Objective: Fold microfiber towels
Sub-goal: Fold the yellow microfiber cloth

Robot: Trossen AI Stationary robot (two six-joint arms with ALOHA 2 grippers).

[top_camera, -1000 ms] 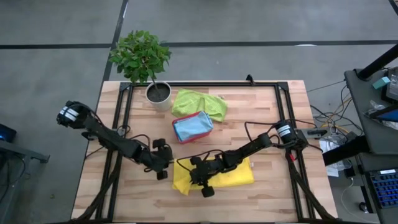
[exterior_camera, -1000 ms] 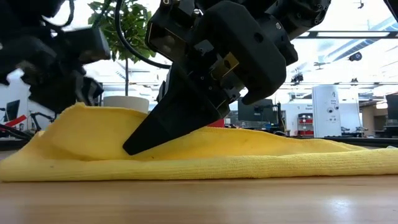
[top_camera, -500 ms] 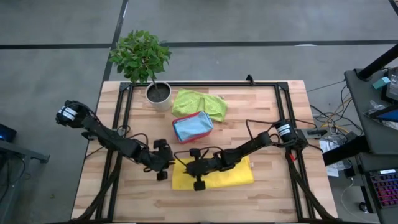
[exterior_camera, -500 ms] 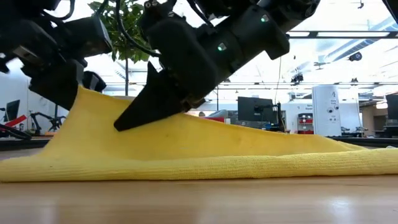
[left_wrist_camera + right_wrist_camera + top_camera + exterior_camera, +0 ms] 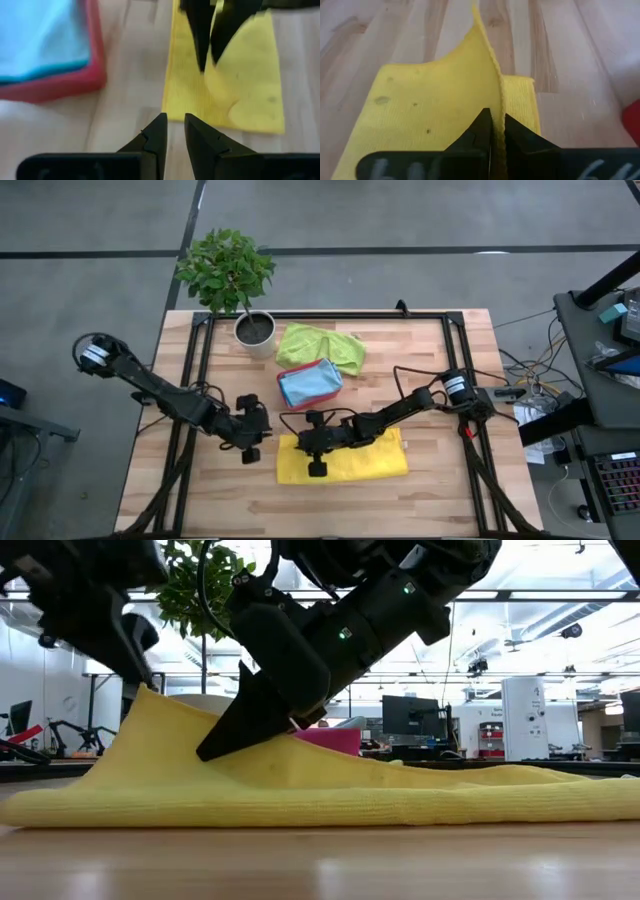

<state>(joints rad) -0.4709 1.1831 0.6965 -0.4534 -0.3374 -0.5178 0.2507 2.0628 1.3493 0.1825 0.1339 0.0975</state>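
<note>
A yellow microfiber towel [image 5: 370, 462] lies flat near the table's front edge. Its left part rises in a flap to a peak [image 5: 150, 692]. My right gripper [image 5: 305, 448] is over the towel's left part, shut on that flap [image 5: 470, 65]. My left gripper [image 5: 258, 438] hovers just left of the towel. Its fingers [image 5: 197, 135] stand a narrow gap apart, and bare wood shows between them. A teal-blue towel [image 5: 309, 380] lies in a pink tray. Behind it a lime green towel [image 5: 322, 347] lies crumpled on the table. My right gripper pinches the raised flap's edge [image 5: 496, 95] between its two fingers; one layer or several, I cannot tell. The fingers [image 5: 230, 730] slant down from the table's right. The flap stands upright beyond the fingertips. The rest of the towel [image 5: 420, 798] lies on the table.
The pink tray [image 5: 322, 398] sits at mid table, and a potted plant [image 5: 255, 328] stands at the back left. Black frame rails [image 5: 200, 380] run along the table's left, right and far sides. Bare wood [image 5: 440, 490] shows to the right of the yellow towel.
My left gripper has risen. My right gripper has gone toward the table's far side and turned. The towel's left flap now stands in a higher, steeper peak. The stray lobe at its near left has been drawn in, while the right part has stayed flat.
</note>
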